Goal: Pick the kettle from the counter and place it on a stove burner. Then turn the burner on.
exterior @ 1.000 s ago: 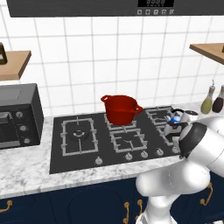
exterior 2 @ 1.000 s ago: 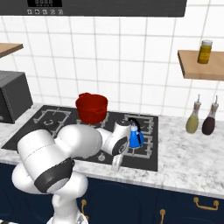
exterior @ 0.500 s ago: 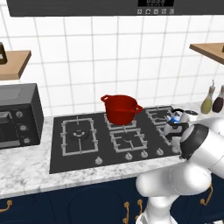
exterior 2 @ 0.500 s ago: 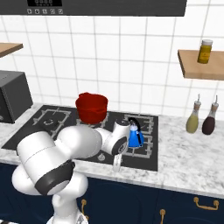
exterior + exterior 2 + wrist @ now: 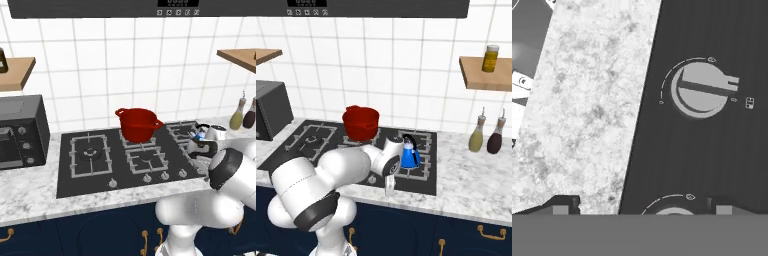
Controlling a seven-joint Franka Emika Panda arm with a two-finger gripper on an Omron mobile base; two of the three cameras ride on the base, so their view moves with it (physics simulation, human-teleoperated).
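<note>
— What's the gripper point(image 5: 643, 207) doing?

— Its two fingertips stand wide apart with nothing between them. It points straight down at the front edge of the cooktop point(image 5: 316, 137), where the black glass meets the strip of marble counter point(image 5: 587, 100). One tip hangs over the marble, the other over the glass.

— Anything different from a second ago?

— Very little. The jaws were wide then and are wide now, and the arm has barely shifted in either base view. The hand seems to be settling over the controls, not travelling.

— And what lies under it?

— A round grey burner knob point(image 5: 699, 90) with a raised bar sits ahead of the fingers. The rim of a second knob point(image 5: 673, 212) peeks up just between the tips.

— Where is the kettle point(image 5: 409, 155)?

— Upright on a burner at the right end of the cooktop, free of the gripper and in the same spot as a second ago. The red pot point(image 5: 360, 121) stands on the rear middle burner, apart from it.

— So the placing is done?

— I judge so. What remains is closing on a knob and turning it. I can't tell which knob serves the kettle's burner.
</note>
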